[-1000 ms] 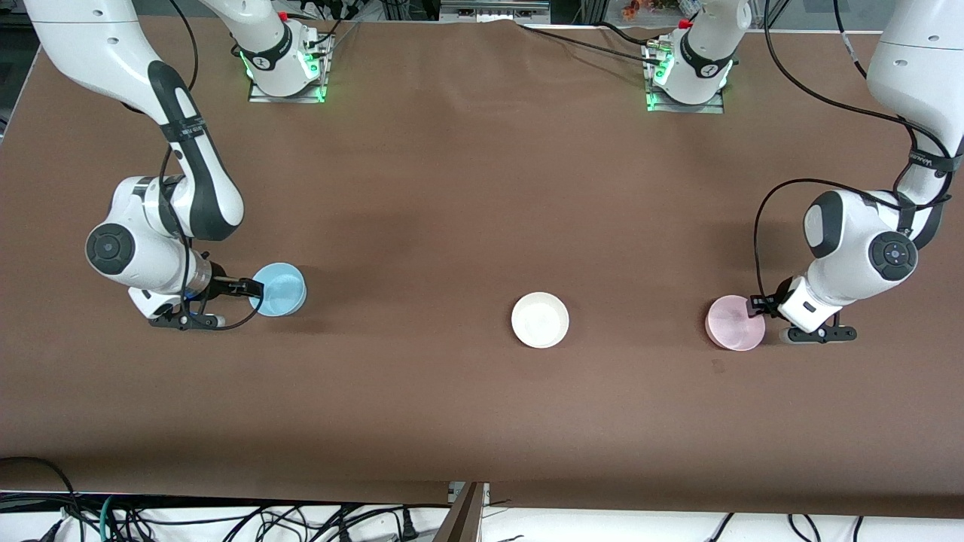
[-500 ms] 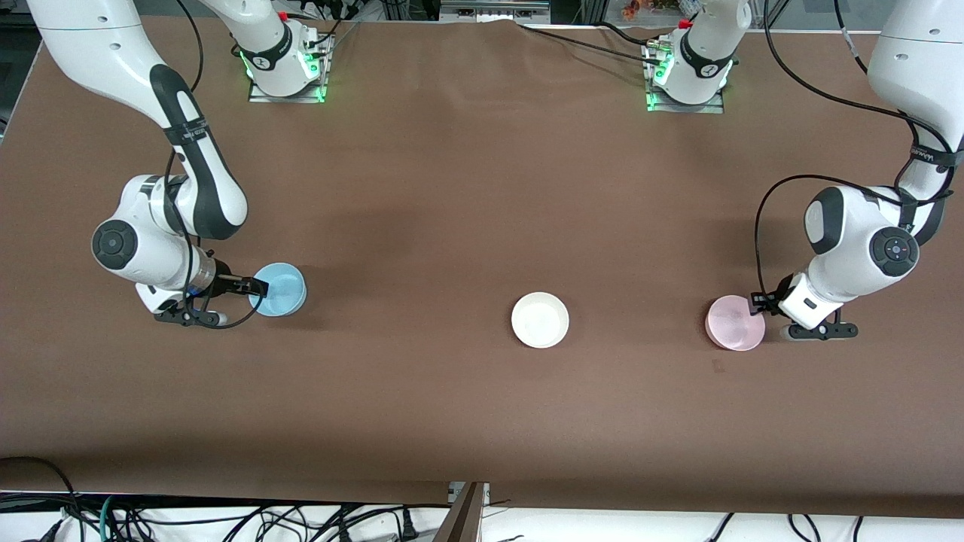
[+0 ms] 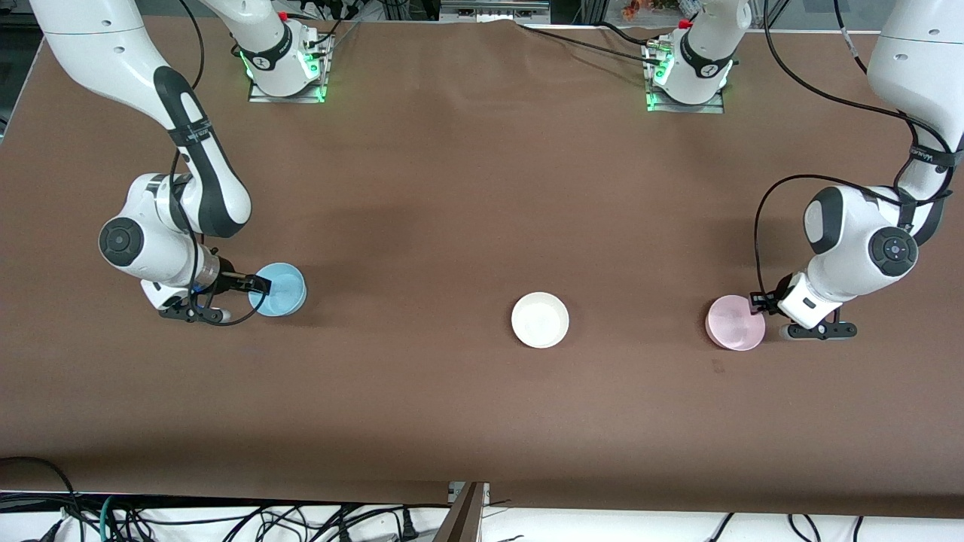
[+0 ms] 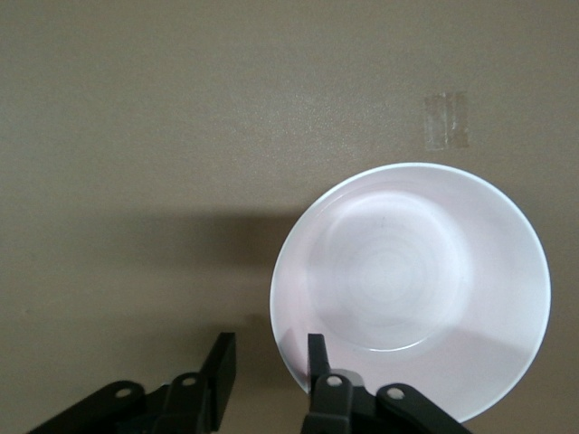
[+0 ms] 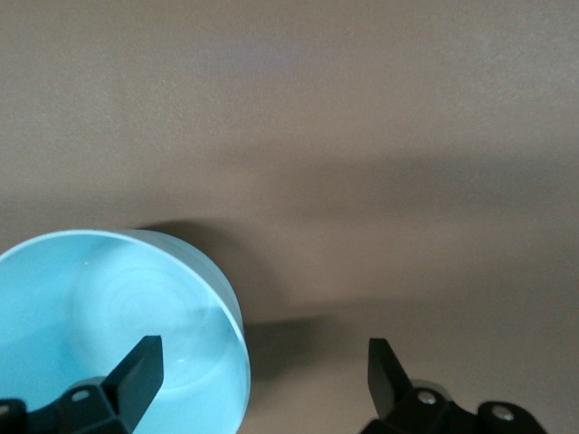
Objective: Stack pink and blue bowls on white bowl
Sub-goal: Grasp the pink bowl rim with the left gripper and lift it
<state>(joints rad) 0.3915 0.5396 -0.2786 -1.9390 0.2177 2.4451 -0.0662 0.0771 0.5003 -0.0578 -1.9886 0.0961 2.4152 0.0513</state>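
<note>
1. The white bowl (image 3: 540,320) sits alone mid-table, between the other two.
2. The pink bowl (image 3: 734,322) sits toward the left arm's end; the left gripper (image 4: 267,357) straddles its rim, fingers partly spread, not yet pinching.
3. The blue bowl (image 3: 279,289) sits toward the right arm's end; the right gripper (image 5: 262,362) straddles its rim, fingers spread wide.

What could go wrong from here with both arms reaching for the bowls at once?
1. The left tool straddles the rim of the pale pink round plastic bowl with its fingers not yet shut; a thin rim pinch could tip or slip.
2. The right tool stands wide open around the rim of the light sky blue round plastic bowl; closing off-centre might push it.
3. Both bowls go to the plain white round plastic bowl between them, so the arms could meet there.
</note>
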